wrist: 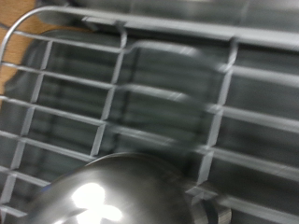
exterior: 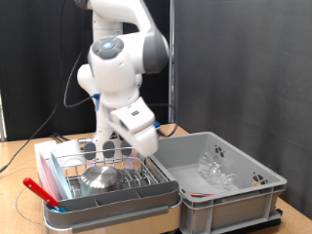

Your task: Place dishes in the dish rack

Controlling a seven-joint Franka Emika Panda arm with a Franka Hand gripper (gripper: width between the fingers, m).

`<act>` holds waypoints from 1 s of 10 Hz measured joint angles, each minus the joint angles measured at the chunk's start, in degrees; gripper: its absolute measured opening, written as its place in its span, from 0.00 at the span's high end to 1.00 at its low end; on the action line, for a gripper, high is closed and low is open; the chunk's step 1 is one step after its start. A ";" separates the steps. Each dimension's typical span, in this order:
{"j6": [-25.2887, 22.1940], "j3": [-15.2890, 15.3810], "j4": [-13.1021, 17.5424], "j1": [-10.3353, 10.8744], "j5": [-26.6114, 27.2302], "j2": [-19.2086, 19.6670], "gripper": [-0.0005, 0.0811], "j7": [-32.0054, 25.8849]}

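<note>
— What sat in the dish rack [exterior: 117,181]?
— The steel bowl [exterior: 99,176], upside down; glass pieces [exterior: 216,171] lay in the grey bin [exterior: 255,181].
— The gripper [exterior: 125,156]?
— Low over the rack; fingers' spread couldn't be told.

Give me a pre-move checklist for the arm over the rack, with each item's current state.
1. Steel bowl sits inside the dish rack: ok, it rests upside down on the wire floor.
2. Tool's position: ok, the arm is lowered over the rack, just above and beside the bowl; the wrist view looks down on the bowl's dome and the wires.
3. Tool's fingers visible: not ok, neither view shows them, so open or shut cannot be told.
4. Anything held by the tool: cannot tell.
5. Clear glass pieces: not ok, they lie in the grey bin, not in the rack.
6. Red utensil in the rack's utensil holder: ok, apart from the arm.
</note>
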 joint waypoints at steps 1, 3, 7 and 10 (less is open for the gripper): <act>1.16 1.12 -0.27 0.35 1.34 -1.17 0.01 -3.56; 1.21 3.29 -0.32 1.52 0.82 -2.73 0.01 -10.68; 3.48 5.14 -1.52 2.73 -0.65 -4.22 0.01 -11.09; 13.45 6.36 -7.20 3.35 4.05 -6.61 0.01 -3.83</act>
